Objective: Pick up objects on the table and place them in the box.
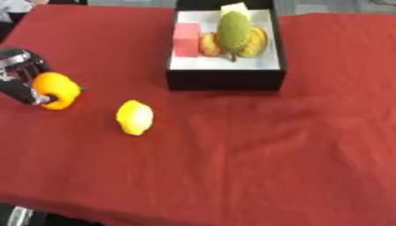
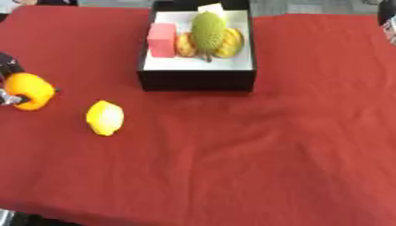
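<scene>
My left hand (image 1: pixel 21 81) comes in at the left edge with its fingers curled round an orange round fruit (image 1: pixel 57 90). A yellow lemon (image 1: pixel 135 117) lies on the red cloth (image 1: pixel 247 159) just right of it, untouched. The black box (image 1: pixel 224 80) with a white inside stands at the far middle. Inside it are a pink block (image 1: pixel 186 39), a green spiky fruit (image 1: pixel 233 32) and orange-yellow pieces (image 1: pixel 257 43) beside it. My right hand just shows at the top right corner of the right eye view.
The red cloth covers the whole table, with its front edge at the bottom left. A pale yellow thing (image 1: pixel 236 8) shows at the box's far end.
</scene>
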Action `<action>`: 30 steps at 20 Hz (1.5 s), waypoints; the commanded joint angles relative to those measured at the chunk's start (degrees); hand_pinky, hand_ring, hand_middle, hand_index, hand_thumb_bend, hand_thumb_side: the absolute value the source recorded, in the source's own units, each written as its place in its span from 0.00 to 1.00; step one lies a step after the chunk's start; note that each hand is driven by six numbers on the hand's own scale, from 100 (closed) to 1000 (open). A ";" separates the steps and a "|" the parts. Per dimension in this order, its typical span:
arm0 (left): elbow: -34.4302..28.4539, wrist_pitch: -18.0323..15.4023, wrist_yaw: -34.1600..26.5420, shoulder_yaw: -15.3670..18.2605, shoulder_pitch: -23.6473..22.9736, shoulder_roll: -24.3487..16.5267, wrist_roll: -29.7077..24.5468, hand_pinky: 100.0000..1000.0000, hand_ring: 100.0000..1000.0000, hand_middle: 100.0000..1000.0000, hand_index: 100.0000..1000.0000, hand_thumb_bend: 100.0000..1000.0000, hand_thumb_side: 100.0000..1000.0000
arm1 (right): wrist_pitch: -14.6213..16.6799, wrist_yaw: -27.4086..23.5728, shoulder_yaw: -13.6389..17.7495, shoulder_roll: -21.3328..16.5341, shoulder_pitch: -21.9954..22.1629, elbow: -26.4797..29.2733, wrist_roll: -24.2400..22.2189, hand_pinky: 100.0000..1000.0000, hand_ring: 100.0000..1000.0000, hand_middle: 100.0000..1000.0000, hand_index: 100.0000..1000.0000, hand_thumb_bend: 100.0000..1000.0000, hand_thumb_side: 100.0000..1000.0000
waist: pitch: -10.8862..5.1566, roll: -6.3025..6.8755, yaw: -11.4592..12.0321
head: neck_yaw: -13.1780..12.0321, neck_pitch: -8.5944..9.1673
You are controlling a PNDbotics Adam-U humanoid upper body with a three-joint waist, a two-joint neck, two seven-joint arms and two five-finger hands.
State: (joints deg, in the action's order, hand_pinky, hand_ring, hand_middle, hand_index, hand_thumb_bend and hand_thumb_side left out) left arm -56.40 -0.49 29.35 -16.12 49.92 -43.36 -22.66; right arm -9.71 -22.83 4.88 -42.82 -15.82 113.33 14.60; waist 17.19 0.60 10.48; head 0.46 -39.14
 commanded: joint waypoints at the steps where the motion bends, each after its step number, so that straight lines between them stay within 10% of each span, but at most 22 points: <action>1: -3.95 0.90 0.54 0.10 0.67 -2.53 2.40 0.55 0.50 0.43 0.50 0.32 0.00 | 0.05 -0.48 0.73 -1.20 -0.48 1.26 0.20 0.81 0.77 0.67 0.84 0.17 0.20 | -1.03 0.26 -0.10 | 0.55 0.47; 16: -23.80 5.80 -1.07 3.14 11.00 1.53 4.64 0.50 0.46 0.39 0.48 0.26 0.00 | 0.22 -2.08 0.73 -1.93 -2.07 1.26 0.35 0.81 0.77 0.67 0.84 0.16 0.20 | -1.39 0.30 -0.95 | 5.41 1.62; 30: -1.73 1.56 16.77 1.96 22.49 21.18 5.21 0.54 0.50 0.43 0.52 0.36 0.00 | -1.61 -4.48 -1.57 -0.42 -8.34 1.26 -1.51 0.81 0.77 0.67 0.84 0.15 0.21 | -0.30 0.17 -5.72 | -0.08 3.32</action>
State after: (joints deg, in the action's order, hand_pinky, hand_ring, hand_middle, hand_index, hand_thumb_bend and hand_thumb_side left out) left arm -59.42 1.94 44.22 -14.66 70.71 -22.43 -17.82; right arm -11.31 -26.79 3.05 -42.41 -23.39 113.34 13.36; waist 17.94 0.91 4.73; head 0.80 -36.60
